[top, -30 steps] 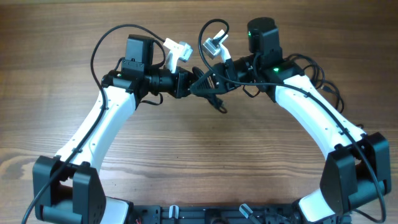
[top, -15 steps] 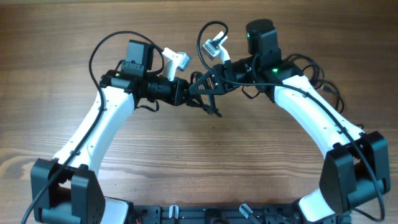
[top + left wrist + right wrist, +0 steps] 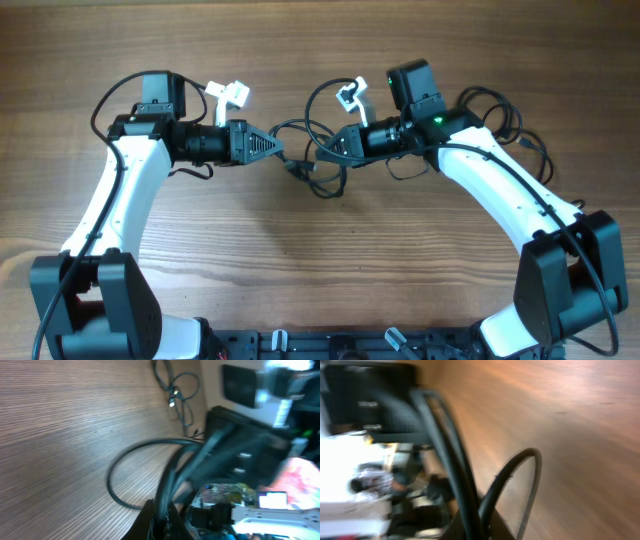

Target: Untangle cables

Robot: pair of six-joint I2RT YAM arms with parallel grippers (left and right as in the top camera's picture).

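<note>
Stretching the tangle between the two arms looks to be the step in hand. Overhead, the left gripper (image 3: 281,154) and right gripper (image 3: 319,149) face each other over the table (image 3: 300,260), each clenched on the cables (image 3: 305,168), whose slack loops sag between them. Next, I judge, one strand needs drawing clear. The left wrist view adds a separate cord (image 3: 176,391) with a pale plug, lying farther off. The right wrist view, blurred, shows strands entering its pinch.
</note>
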